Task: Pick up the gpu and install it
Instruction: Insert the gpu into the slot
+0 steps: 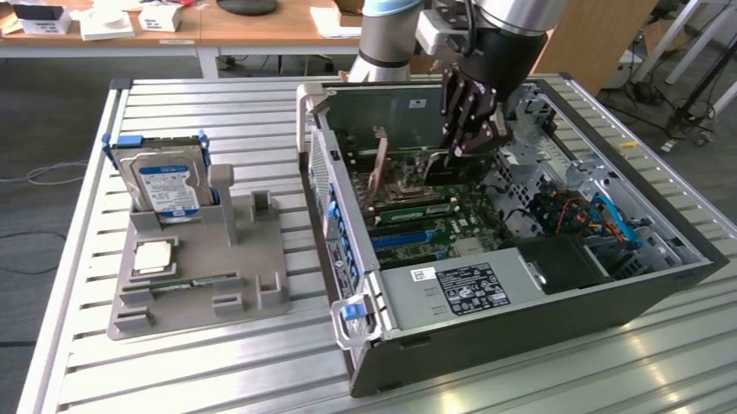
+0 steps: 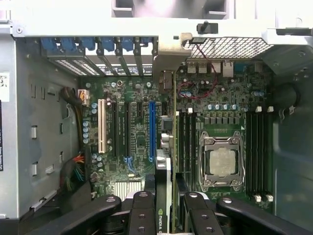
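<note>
The gpu (image 1: 406,175) stands on edge inside the open computer case (image 1: 519,332), over the motherboard's expansion slots. My gripper (image 1: 472,145) reaches down into the case and is shut on the card's upper edge. In the wrist view the gpu (image 2: 167,142) runs edge-on between my fingers (image 2: 142,208), just beside the blue slot (image 2: 151,132). Its silver bracket (image 2: 168,54) is held clear of the case's rear slot openings. The card is not yet seated in a slot.
The motherboard's CPU socket (image 2: 222,161) and the blue slot (image 2: 101,127) flank the card. On the exterior view's left, a grey holder (image 1: 196,285) carries a hard drive (image 1: 171,183), a processor (image 1: 154,257) and a memory stick (image 1: 185,283). The power supply (image 1: 467,289) fills the case's near end.
</note>
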Controlling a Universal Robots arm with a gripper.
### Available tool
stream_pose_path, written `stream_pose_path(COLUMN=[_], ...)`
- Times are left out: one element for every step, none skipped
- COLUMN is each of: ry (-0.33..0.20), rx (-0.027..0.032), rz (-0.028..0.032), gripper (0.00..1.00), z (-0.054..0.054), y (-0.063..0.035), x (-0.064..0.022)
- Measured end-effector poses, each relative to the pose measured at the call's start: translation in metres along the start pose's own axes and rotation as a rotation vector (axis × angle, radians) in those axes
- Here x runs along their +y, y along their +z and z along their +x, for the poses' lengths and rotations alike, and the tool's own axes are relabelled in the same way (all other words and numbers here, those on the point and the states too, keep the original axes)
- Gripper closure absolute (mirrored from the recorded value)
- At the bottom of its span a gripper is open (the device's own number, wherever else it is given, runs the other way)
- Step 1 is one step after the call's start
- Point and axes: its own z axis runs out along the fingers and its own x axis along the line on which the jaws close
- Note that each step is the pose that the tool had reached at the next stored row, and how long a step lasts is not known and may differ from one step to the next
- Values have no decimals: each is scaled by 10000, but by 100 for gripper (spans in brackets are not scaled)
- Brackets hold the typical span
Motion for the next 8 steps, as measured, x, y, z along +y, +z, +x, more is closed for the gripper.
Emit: stream_pose_path(ry=[0, 0, 1, 1, 1, 1, 1, 1], rx=[0, 0, 1, 1, 1, 2, 2, 2], rz=[-10, -19, -26, -30, -34, -36, -37, -38], gripper=[73, 73, 73, 73, 73, 73, 73, 73], z=[0, 1, 1, 1, 2, 2, 2, 2], y=[14, 28, 42, 53, 65, 73, 79, 83], x=[-1, -2, -2, -3, -3, -4, -4, -4])
